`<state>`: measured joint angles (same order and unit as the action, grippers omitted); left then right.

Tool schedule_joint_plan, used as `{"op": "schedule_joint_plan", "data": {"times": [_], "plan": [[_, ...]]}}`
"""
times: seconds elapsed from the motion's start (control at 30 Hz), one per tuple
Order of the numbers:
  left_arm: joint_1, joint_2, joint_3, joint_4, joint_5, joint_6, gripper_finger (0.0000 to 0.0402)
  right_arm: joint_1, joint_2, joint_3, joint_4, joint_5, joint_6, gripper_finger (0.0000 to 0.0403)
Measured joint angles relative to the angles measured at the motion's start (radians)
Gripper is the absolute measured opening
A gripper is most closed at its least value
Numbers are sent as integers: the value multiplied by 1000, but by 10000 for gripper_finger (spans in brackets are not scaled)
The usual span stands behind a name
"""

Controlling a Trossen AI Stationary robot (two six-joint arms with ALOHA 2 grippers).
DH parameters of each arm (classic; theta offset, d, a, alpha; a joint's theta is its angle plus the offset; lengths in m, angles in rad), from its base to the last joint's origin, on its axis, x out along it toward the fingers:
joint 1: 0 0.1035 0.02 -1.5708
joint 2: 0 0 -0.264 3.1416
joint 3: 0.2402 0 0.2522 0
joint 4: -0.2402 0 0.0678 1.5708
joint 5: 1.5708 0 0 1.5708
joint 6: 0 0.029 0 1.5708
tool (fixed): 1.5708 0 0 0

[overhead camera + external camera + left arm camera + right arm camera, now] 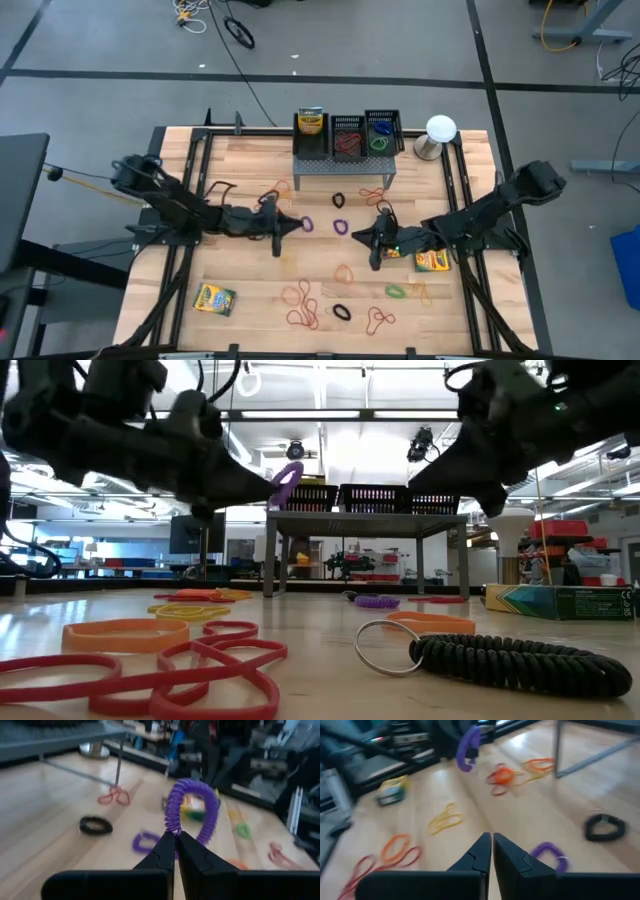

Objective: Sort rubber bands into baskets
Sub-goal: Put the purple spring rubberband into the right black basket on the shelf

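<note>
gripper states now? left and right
Left gripper: closed on a purple coiled band, lifted off the table.
Right gripper: closed, holding nothing, above the table.

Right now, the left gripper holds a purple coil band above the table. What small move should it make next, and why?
Probably carry it toward the right gripper for a handover. The left gripper is shut on the purple coil band, lifted clear of the table, and the right gripper faces it over the middle of the table.
</note>
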<state>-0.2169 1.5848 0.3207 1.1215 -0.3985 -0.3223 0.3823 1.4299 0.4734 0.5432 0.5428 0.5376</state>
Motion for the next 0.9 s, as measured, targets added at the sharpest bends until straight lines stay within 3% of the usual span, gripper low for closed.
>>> {"op": "schedule_joint_plan", "data": {"times": [0.27,0.43,0.53,0.7,0.9], "plan": [[35,237,95,126,-15,-4,10,-8,159,183,-5,89,24,112],[34,318,143,155,-17,4,10,-37,227,241,-23,116,61,178],[32,341,166,161,-1,13,10,-58,259,263,-26,110,61,198],[31,338,180,177,7,57,11,-95,289,289,-22,80,73,187],[24,336,186,204,9,81,12,-118,289,289,-27,51,80,122]]}}
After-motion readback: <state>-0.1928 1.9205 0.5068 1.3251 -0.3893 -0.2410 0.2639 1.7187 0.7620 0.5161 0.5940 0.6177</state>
